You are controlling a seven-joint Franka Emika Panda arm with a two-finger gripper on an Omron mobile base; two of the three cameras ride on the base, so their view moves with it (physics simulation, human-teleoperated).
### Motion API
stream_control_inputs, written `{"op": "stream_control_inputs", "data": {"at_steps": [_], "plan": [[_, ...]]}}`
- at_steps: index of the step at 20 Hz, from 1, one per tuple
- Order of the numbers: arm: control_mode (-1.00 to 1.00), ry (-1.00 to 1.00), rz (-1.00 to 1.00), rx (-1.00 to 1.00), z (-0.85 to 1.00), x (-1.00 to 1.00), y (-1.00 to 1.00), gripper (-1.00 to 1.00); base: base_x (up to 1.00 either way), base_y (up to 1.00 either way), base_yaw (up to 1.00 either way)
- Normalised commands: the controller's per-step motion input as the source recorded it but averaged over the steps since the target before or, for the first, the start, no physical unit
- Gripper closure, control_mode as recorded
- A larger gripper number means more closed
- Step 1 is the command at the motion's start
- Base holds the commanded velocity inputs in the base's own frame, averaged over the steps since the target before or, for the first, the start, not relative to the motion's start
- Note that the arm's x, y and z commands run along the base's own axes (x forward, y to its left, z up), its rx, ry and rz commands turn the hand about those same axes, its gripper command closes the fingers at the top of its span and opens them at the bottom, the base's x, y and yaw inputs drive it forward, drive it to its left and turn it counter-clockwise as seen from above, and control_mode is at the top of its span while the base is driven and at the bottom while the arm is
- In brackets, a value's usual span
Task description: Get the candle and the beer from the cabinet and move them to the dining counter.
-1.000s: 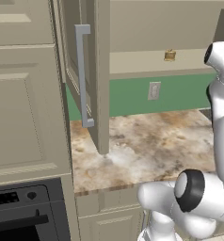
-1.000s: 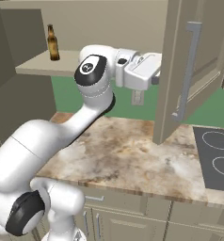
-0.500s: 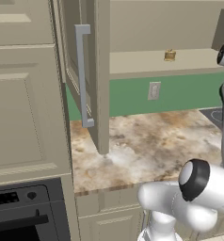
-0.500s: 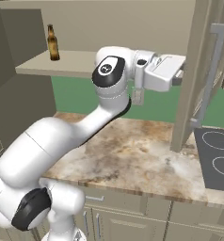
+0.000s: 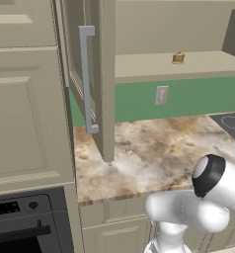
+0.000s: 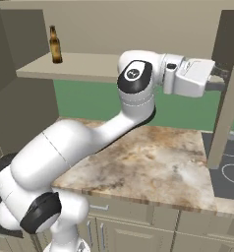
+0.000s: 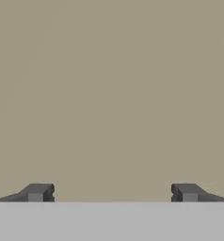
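Up on the wall, cabinet (image 5: 188, 29): big and beige. Both doors stand open. The left door (image 5: 90, 84) has a long grey handle (image 5: 87, 79). The right door (image 6: 229, 83) swings out over the cooktop.
Surface (image 6: 153, 167): brown marbled stone, under the cabinet. A green wall runs behind it.
Arm (image 6: 89, 142): white, with dark joints. It rises from the lower left in the right base view and reaches up and to the right.
Oven (image 5: 20, 222): black, low on the left, set in a tall beige unit.
Cooktop (image 6: 229, 170): black with white rings, at the right end of the surface.
Shelf (image 6: 74, 66): plain beige, inside the cabinet. It holds the beer and the candle, well apart.
Hand (image 6: 188, 78): white, held level at shelf height, right up by the right door.
Jaws (image 7: 112, 192): apart, with nothing between them. In the hand view they face a flat beige panel, very close. I cannot tell if they touch it.
Beer (image 6: 55, 45): amber bottle with a dark neck. It stands upright on the left part of the shelf, far from the hand.
Socket (image 5: 161, 95): white plate on the green wall, below the shelf.
Candle (image 5: 178, 58): tiny and golden-brown. It sits on the shelf, above the socket and a bit to its right.
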Motion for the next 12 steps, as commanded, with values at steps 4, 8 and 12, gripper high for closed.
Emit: {"op": "stream_control_inputs", "data": {"at_steps": [4,8,12], "plan": [[-1.00,0.04,0.01,0.00,0.00,0.01,-0.08,-1.00,0.00,0.00,0.00],[-1.00,0.03,0.02,0.00,0.00,0.06,-0.17,-1.00,0.00,0.00,0.00],[-1.00,0.02,0.05,0.00,0.00,0.07,-0.14,-1.00,0.00,0.00,0.00]]}}
